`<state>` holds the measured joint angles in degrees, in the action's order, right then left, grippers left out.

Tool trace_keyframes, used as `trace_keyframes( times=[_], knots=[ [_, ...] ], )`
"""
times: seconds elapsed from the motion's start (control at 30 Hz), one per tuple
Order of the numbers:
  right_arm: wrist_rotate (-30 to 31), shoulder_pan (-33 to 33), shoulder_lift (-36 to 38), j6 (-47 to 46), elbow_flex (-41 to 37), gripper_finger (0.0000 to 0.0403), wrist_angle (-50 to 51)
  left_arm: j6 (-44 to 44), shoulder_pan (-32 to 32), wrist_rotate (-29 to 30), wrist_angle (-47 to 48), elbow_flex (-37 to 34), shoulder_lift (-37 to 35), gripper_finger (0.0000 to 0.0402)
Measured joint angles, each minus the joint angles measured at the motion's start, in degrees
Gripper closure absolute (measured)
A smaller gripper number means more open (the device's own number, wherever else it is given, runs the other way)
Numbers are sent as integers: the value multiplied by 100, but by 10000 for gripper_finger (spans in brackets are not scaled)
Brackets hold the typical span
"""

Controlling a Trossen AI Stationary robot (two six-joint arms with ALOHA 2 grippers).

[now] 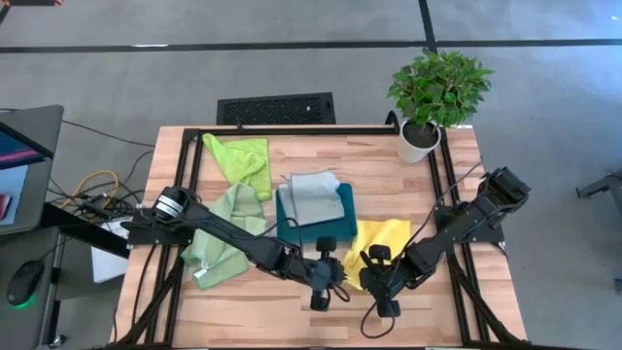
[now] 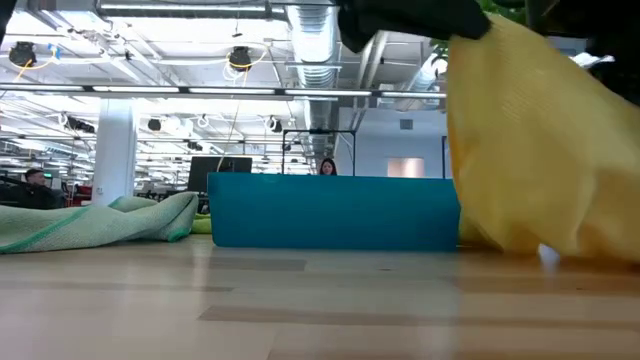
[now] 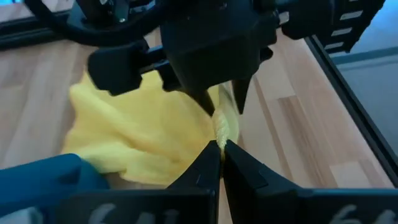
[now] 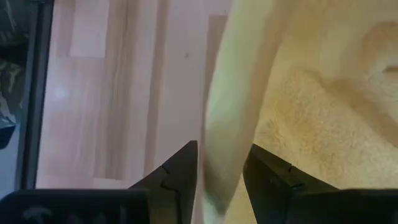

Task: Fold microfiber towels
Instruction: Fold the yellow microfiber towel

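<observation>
The yellow towel (image 1: pixel 381 239) lies bunched on the table, right of the teal tray (image 1: pixel 292 226), with its near edge raised. My left gripper (image 3: pixel 221 148) reaches across from the left and is shut on that edge. Right beside it, my right gripper (image 4: pixel 222 165) comes down on the same edge (image 3: pixel 225 118), with cloth between its fingers. A light grey towel (image 1: pixel 316 194) rests on the tray. The pale sage towel (image 1: pixel 224 233) and the lime green towel (image 1: pixel 243 160) lie on the table's left half. My left gripper pinches the yellow towel's raised near edge (image 3: pixel 221 129) between its two fingertips, slanting down from the table's left. The cloth hangs from the pinch, and the rest lies bunched on the table. My right gripper has a thick fold of the same edge (image 4: pixel 227 124) between its two fingers, which point steeply down from above. The towel drapes from there down to the table (image 2: pixel 520 240).
A potted plant (image 1: pixel 432 97) stands at the far right corner. A black frame rail (image 1: pixel 292 129) runs around the tabletop. The teal tray's wall (image 2: pixel 330 210) stands just left of the hanging yellow cloth. Bare wood lies along the near edge (image 1: pixel 292 321).
</observation>
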<state>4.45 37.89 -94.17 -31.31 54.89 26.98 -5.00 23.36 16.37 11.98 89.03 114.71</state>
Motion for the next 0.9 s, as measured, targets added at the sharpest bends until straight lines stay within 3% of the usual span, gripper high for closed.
trace_keyframes(
  times=[0.43,0.9],
  knots=[
    [13,504,4,-934,0,258,683,-18,109,639,1548,1062,-32,401],
    [-8,826,-457,-1387,4,261,365,-168,122,834,1564,1174,-32,401]
  ],
)
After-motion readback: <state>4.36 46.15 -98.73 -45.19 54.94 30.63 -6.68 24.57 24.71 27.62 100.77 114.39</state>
